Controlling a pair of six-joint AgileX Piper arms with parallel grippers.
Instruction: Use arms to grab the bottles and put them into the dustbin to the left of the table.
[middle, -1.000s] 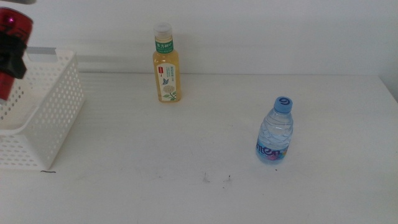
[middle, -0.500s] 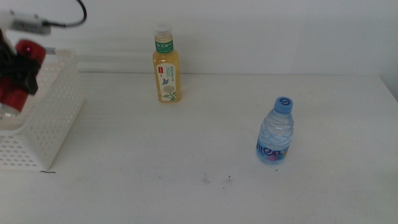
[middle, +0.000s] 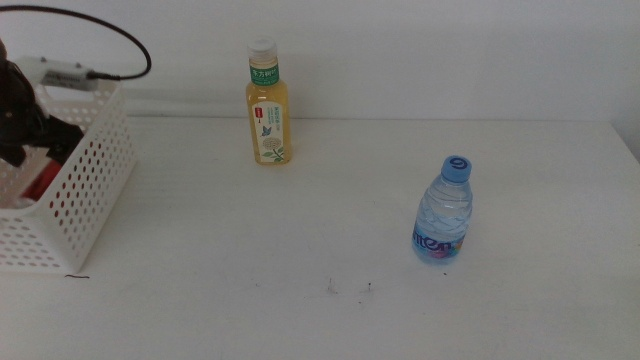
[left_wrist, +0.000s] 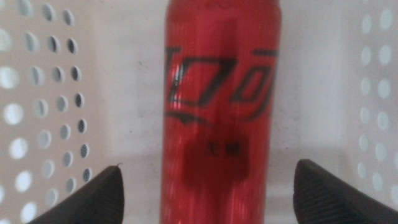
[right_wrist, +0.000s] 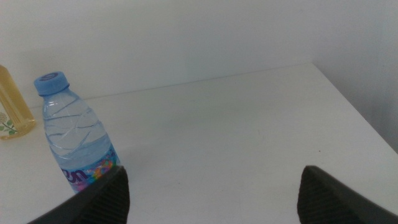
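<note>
My left gripper hangs over the inside of the white perforated dustbin at the table's left edge. Its jaws are open. In the left wrist view the slim red can rests inside the dustbin, apart from both jaws of the left gripper. A bit of the red can shows through the dustbin wall. The yellow tea bottle stands at the back centre. The clear water bottle stands right of centre. My right gripper is open, near the water bottle, out of the middle view.
The tea bottle shows at the edge of the right wrist view. The white table has tiny dark specks near its front. A black cable arcs above the dustbin. The table's right edge is close to the right gripper.
The left gripper came down into the dustbin with the red can and let it go. The can now rests inside. Both standing bottles have not moved.
</note>
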